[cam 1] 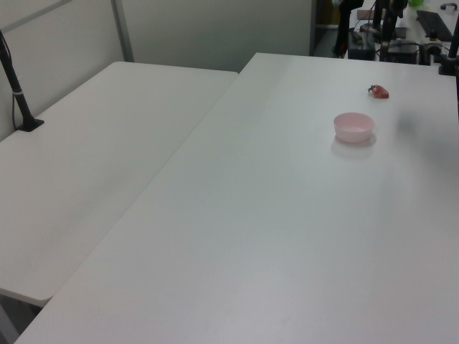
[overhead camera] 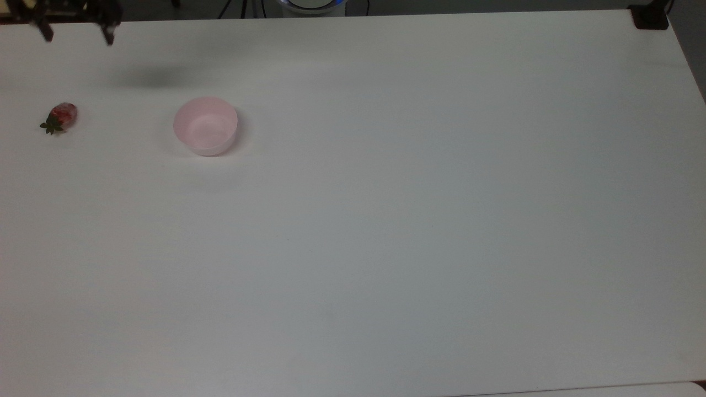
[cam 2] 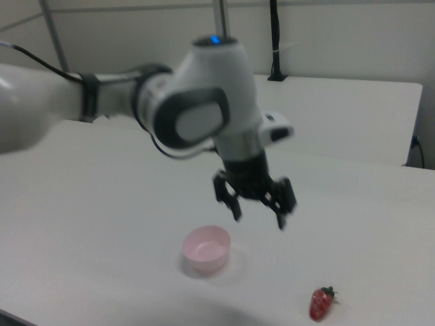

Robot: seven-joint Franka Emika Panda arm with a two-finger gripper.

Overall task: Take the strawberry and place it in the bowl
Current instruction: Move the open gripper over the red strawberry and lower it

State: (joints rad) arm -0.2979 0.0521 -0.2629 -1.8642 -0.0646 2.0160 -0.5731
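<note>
My tool (cam 2: 258,207) hangs open above the worktop (overhead camera: 386,220); the strawberry (overhead camera: 59,117) lies nearer the top view's left edge, beyond the bowl (overhead camera: 205,125).

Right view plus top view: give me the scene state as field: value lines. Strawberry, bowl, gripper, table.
strawberry: lying on the table, apart from the bowl, ungrasped
bowl: upright, empty, pale pink
gripper: open, empty, in the air above the table, between bowl and strawberry in the right view
table: white, bare apart from the two items
task status: pick not yet done
</note>
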